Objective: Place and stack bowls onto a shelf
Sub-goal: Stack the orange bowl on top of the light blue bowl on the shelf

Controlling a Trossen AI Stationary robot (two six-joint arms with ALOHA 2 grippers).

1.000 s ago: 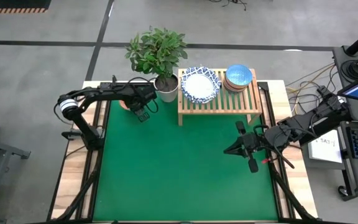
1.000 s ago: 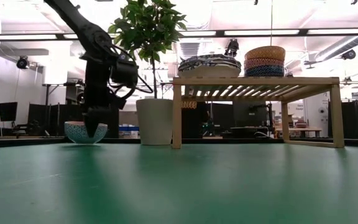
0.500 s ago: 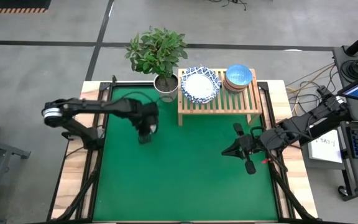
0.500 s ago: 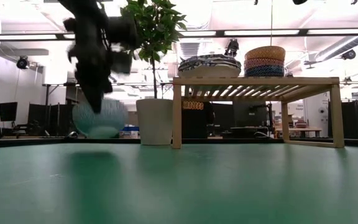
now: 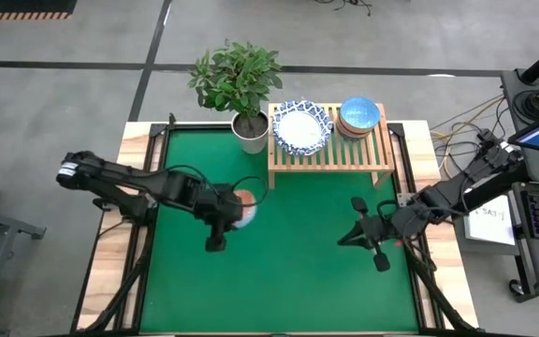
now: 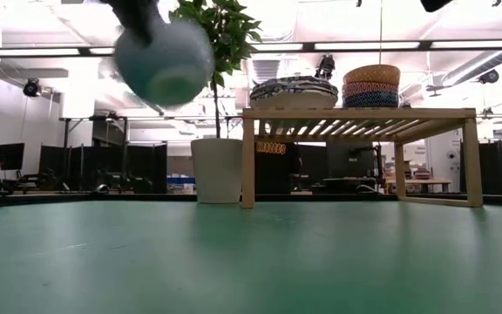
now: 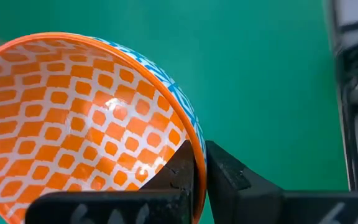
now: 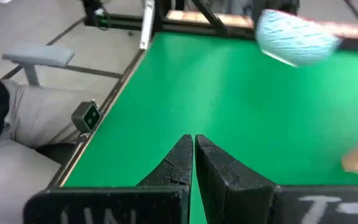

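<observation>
Green worktop, seen from above and from mat level. Nearest the front edge, the right end effector hangs over the right side of the mat with its two fingers pressed together and nothing between them; its arm reaches in from the right border, bent at the elbow. Left of centre, the left end effector is closed on the rim of a small bowl, one finger inside and one outside the wall; the bowl has an orange-and-white lattice inside and a blue outside, and it is held well clear of the mat, tilted, as the mat-level view shows. The left arm stretches high from the left border across the mat. Farther back stands the wooden shelf with a slatted top; on it lie a wide white bowl with blue rim and, just beside it, a stack of small bowls topped by a light blue one. A white plant pot with a leafy plant stands immediately left of the shelf.
</observation>
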